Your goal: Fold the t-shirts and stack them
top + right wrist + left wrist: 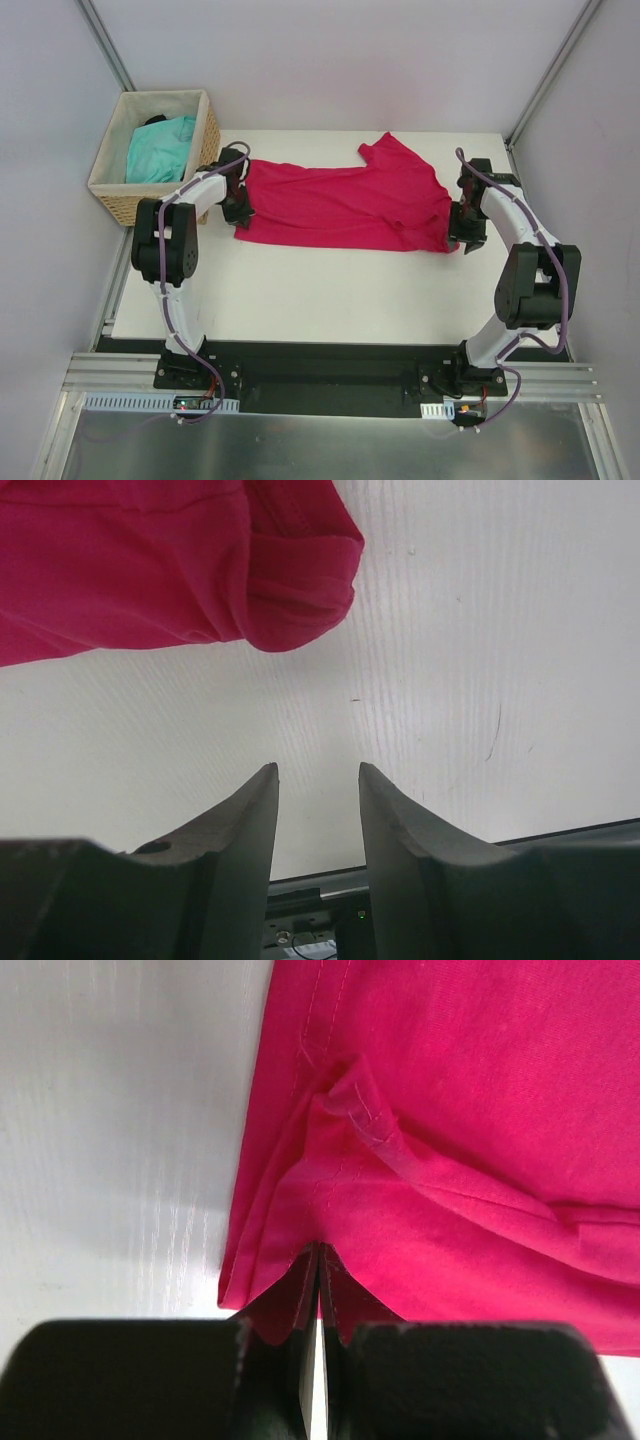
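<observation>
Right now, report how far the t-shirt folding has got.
Done: nothing folded or stacked yet. In hand: the left pincer is shut on an edge of the crimson t-shirt; the right pincer is open beside it, empty. Left: fold it, then the turquoise t-shirt in the basket.

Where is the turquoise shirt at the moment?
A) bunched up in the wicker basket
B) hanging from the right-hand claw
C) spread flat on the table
A: the turquoise t-shirt lies crumpled inside the wicker basket, and only the crimson-pink t-shirt is spread on the table.
</observation>
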Controlling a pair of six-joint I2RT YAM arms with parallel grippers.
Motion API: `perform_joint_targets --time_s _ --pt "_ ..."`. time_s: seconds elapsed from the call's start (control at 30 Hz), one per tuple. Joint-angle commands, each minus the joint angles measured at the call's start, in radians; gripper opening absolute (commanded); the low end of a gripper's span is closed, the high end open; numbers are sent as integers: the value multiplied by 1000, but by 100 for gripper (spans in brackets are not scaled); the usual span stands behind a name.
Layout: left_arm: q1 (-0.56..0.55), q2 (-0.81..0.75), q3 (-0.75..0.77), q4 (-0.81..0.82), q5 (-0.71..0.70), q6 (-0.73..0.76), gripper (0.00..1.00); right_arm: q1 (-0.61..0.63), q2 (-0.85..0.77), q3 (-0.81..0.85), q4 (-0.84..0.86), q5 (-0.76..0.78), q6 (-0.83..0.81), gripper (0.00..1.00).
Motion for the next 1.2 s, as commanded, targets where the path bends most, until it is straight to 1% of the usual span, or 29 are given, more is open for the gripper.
perform_joint_targets --time_s 0.0,0.2,0.37,0.63,0.87,1.17 --pt "-12 9 -13 13 12 11 0 -7 -29 55 -17 41 -33 41" --pt "-14 21 -29 0 -2 3 0 -7 52 68 72 -11 -52 41" --pt "-14 30 -36 0 -5 -2 0 -27 76 44 121 -33 -50 41" --pt "-14 42 -33 -1 -8 -8 0 -36 135 45 155 -51 -61 41" --pt "-14 46 -41 -3 -9 -15 0 -36 120 52 150 -93 -59 39" --pt "-14 49 -46 -1 -11 -28 0 -36 61 62 100 -91 -61 38"
